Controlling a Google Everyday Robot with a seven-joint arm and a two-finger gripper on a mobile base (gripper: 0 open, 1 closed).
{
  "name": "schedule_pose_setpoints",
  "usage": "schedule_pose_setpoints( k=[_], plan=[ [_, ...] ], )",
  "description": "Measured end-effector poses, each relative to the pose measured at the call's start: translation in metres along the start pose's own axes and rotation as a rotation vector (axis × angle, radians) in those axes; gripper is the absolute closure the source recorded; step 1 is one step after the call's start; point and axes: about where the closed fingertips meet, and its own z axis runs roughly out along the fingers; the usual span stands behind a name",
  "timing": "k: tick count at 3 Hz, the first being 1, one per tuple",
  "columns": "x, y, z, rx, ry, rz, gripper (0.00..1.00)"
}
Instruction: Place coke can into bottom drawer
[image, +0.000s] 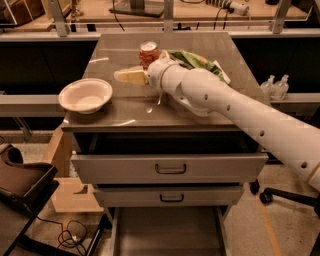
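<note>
My gripper (122, 76) lies low over the counter (210, 42), pointing away to the far left, toward the coke can. Whether it is spread or closed I cannot tell. The coke can (149, 52) stands upright in front of my palm, but not yet in my grasp. I judge I already face it and must take hold of it. The bottom drawer (170, 232) stands open below, nearest.
</note>
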Motion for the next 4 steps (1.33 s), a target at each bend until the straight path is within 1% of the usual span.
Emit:
schedule_pose_setpoints(
  k=[1, 2, 3, 4],
  plan=[
    [0.008, -0.005, 0.008, 0.012, -0.019, 0.043, 0.00],
    [0.020, -0.012, 0.012, 0.028, -0.024, 0.084, 0.00],
    [0.030, -0.018, 0.014, 0.043, -0.011, 0.101, 0.17],
    [0.038, -0.024, 0.014, 0.063, 0.004, 0.112, 0.41]
  ],
)
